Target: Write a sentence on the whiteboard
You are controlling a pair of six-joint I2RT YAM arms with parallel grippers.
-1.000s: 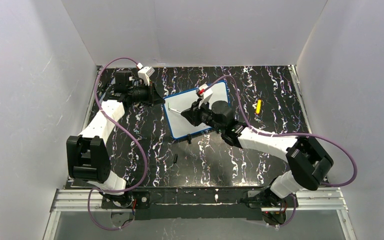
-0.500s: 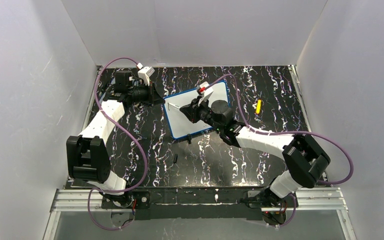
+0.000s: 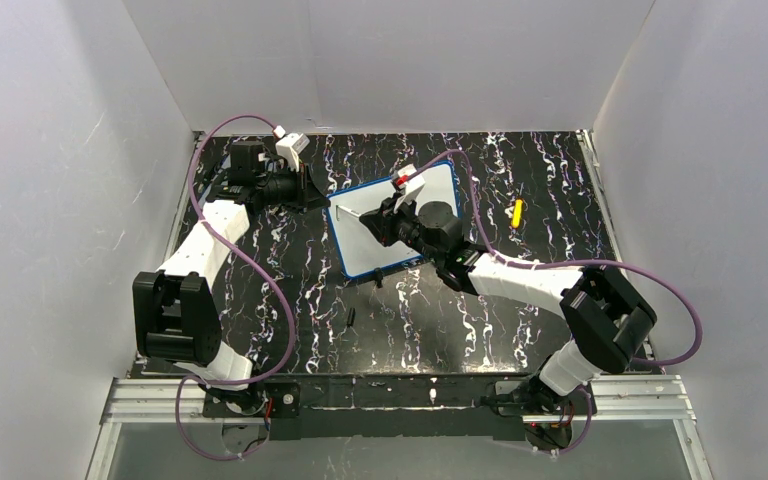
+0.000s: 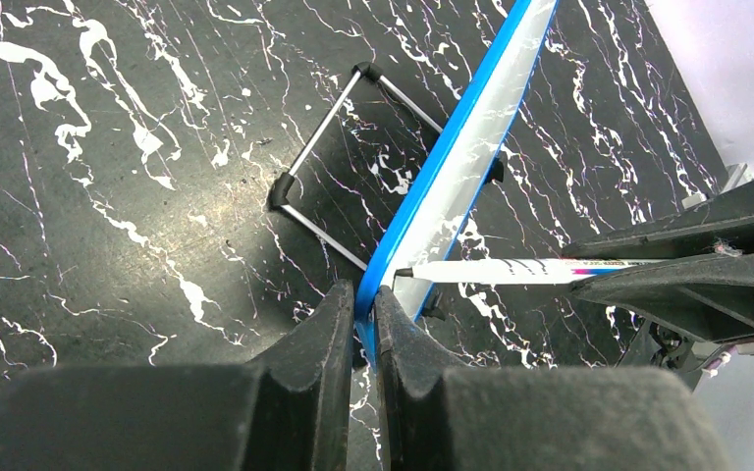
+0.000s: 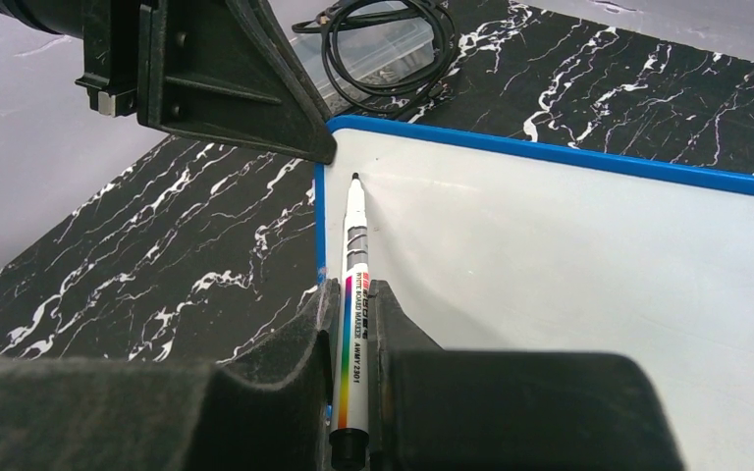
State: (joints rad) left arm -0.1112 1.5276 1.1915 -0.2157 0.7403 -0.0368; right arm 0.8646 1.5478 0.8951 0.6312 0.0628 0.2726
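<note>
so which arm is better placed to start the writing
Right. The right tool is shut on the marker, its tip at the whiteboard corner. The left tool is clamped on the blue rim, likely just steadying it.

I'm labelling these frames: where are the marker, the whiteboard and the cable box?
marker [image 5: 354,260]: right wrist view, white barrel.
whiteboard [image 5: 569,265]: right wrist view, bare white face.
cable box [image 5: 400,46]: right wrist view, its clear plastic top.

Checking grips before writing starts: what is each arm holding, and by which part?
The left fingers clamp the whiteboard by its blue rim; right fingers pinch the marker by its rear barrel.
</note>
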